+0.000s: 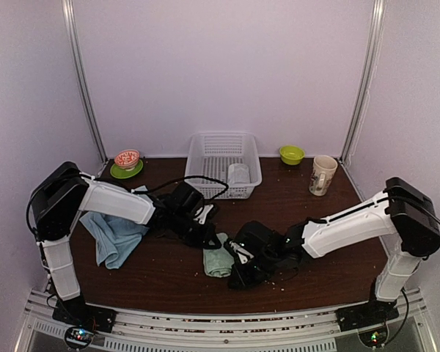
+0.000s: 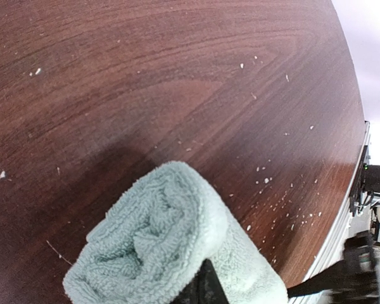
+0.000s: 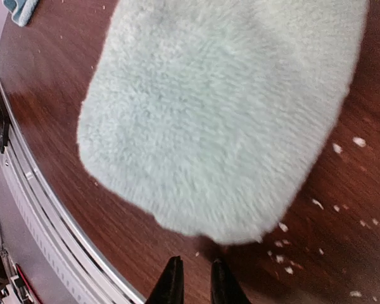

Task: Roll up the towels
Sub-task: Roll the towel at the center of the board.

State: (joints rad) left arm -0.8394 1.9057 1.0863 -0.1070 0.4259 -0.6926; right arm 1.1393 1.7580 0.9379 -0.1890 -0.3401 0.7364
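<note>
Both low, meeting mid-scene: left arm (image 1: 114,199) reaches right, left gripper (image 1: 205,227) closed; right arm (image 1: 345,224) reaches left, right gripper (image 3: 195,285) slightly parted, holding nothing.

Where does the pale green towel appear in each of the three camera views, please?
Top external: the pale green towel lies mid-table, toward the near edge.
Left wrist: the towel sits bottom centre, its rolled end toward the camera.
Right wrist: the towel fills the upper middle.
Shared landmark: the dark wooden table, flecked with white crumbs.
</note>
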